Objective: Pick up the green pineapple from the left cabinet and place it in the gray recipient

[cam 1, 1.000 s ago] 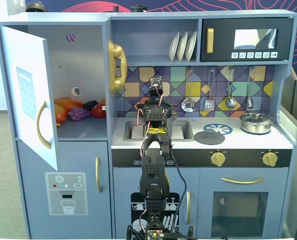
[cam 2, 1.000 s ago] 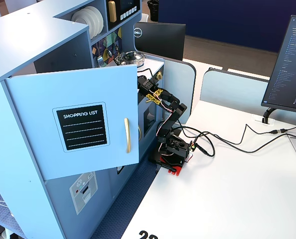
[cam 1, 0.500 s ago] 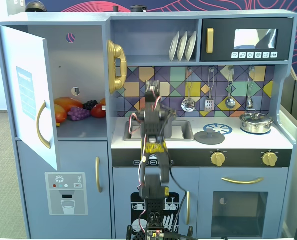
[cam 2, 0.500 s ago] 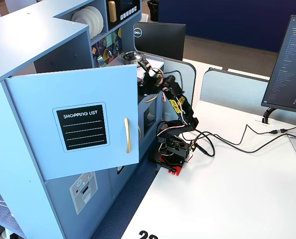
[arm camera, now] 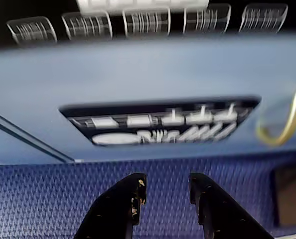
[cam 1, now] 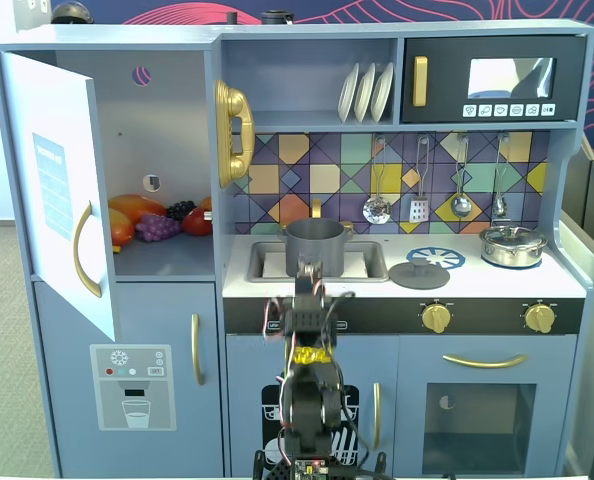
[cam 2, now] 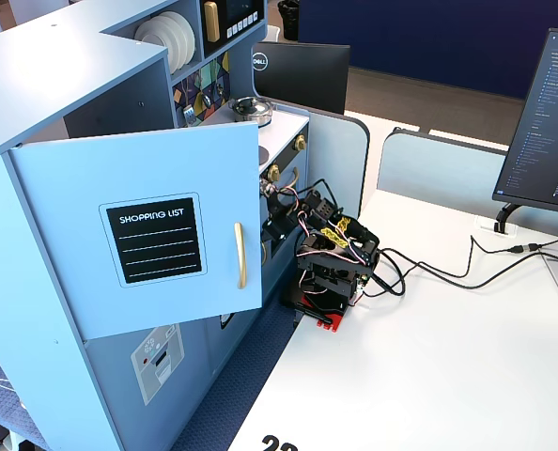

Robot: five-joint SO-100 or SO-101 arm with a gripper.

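The left cabinet (cam 1: 162, 120) stands with its door (cam 1: 57, 190) swung open; the door also shows in a fixed view (cam 2: 152, 225). On its shelf lie orange fruit (cam 1: 135, 210), purple grapes (cam 1: 157, 227) and a red fruit (cam 1: 197, 221). No green pineapple shows in any view. The gray recipient (cam 1: 315, 240) stands in the sink. My arm (cam 1: 307, 370) is folded low in front of the kitchen (cam 2: 331, 258). In the wrist view my gripper (arm camera: 165, 181) is open a little and empty, pointing at blue carpet (arm camera: 48, 199) below the kitchen's front.
A flat gray lid (cam 1: 419, 274) and a shiny lidded pot (cam 1: 512, 245) sit on the counter to the right of the sink. The wrist view shows a black pictogram panel (arm camera: 158, 124) and a gold handle (arm camera: 287, 119). Cables (cam 2: 429, 272) and monitors (cam 2: 547, 122) are on the white table.
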